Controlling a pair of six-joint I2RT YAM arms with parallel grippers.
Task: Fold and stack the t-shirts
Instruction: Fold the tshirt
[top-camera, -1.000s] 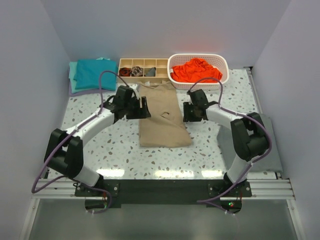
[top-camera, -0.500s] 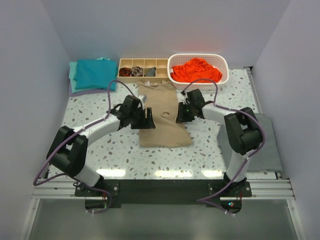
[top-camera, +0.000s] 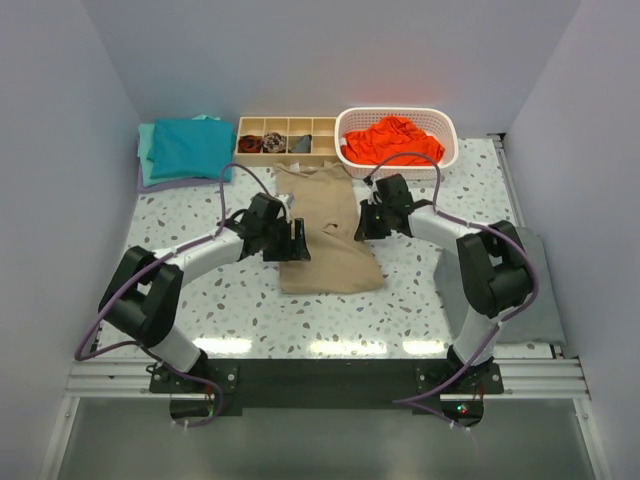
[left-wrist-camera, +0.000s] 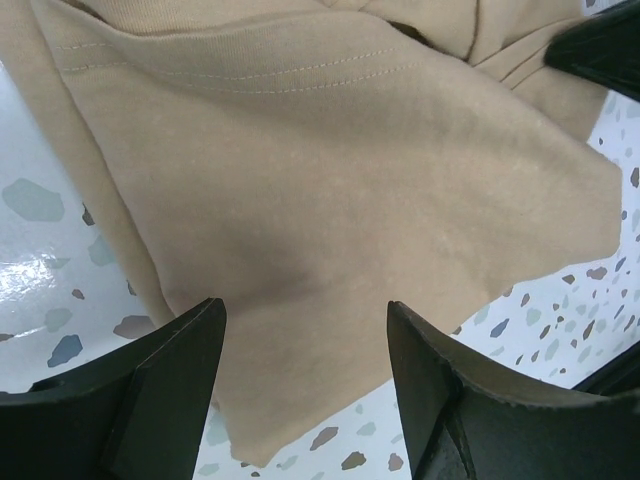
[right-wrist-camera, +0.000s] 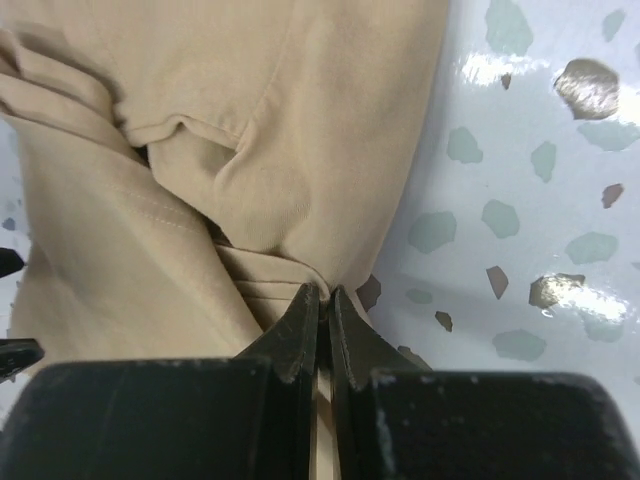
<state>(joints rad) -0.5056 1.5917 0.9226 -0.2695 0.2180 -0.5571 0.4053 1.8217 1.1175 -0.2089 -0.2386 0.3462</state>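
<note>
Far basket (top-camera: 447, 128) holds orange shirt (top-camera: 392, 138); tray (top-camera: 287, 160) holds socks (top-camera: 262, 143). Jaws of left gripper (left-wrist-camera: 305, 312) apart; right gripper (right-wrist-camera: 322, 295) clamps tan shirt (top-camera: 325, 250).

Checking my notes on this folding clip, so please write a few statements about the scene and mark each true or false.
1. The right pincer is shut on the right edge of the tan t-shirt. True.
2. The left pincer is shut as well. False: the left pincer stands open over the tan t-shirt's left edge.
3. The white basket holds an orange-red t-shirt. True.
4. The teal t-shirt lies in the basket. False: the teal t-shirt lies at the far left corner of the table.
</note>
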